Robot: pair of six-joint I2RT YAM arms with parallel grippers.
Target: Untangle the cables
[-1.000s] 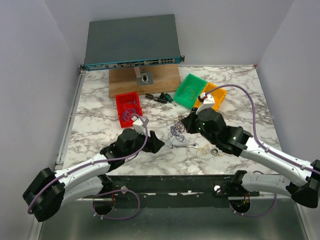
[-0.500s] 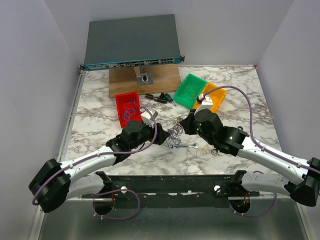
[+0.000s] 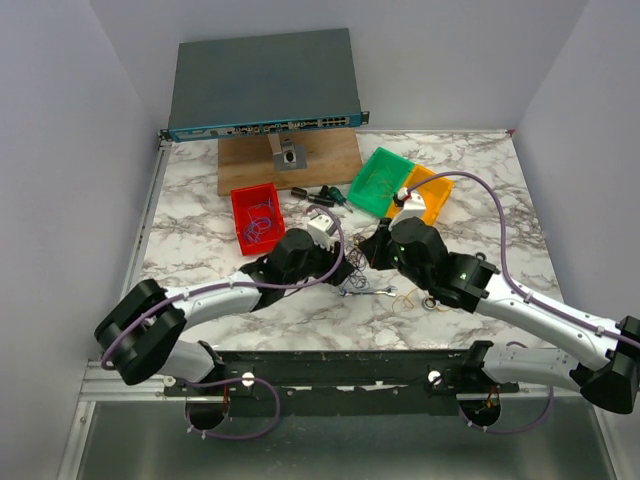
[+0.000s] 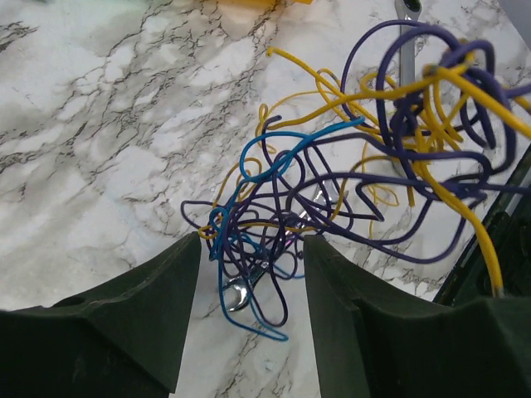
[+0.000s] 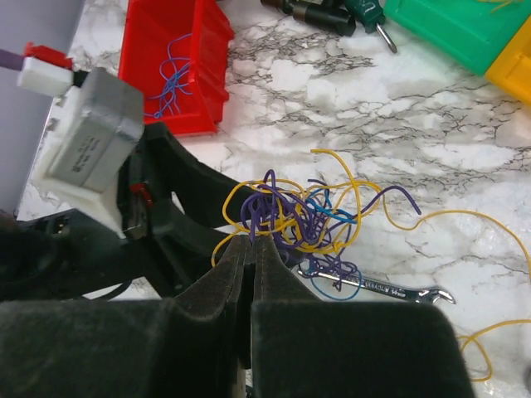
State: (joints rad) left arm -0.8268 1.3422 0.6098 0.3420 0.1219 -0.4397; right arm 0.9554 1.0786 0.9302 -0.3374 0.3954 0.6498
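Observation:
The cables (image 3: 356, 266) are a small knot of purple, blue and yellow thin wires hanging above the marble table between my two grippers. In the left wrist view the knot (image 4: 332, 191) spreads ahead. My left gripper (image 4: 251, 269) is open, and its fingers (image 4: 158, 307) straddle the knot's near blue and purple loops. In the top view the left gripper (image 3: 344, 264) sits at the knot's left side. My right gripper (image 5: 252, 242) is shut on purple strands at the edge of the knot (image 5: 311, 217). In the top view the right gripper (image 3: 369, 250) is at the knot's right.
A silver wrench (image 5: 390, 289) lies under the knot, its end showing between my left fingers (image 4: 235, 294). Loose yellow wire (image 3: 405, 297) lies to the right. A red bin (image 3: 240, 225) holds some wires. Green (image 3: 380, 180) and orange (image 3: 430, 190) bins stand behind, with dark tools (image 3: 320, 196).
My left arm has swung right and forward until its open jaws reach the knot. My right gripper has stayed shut at the knot, almost still.

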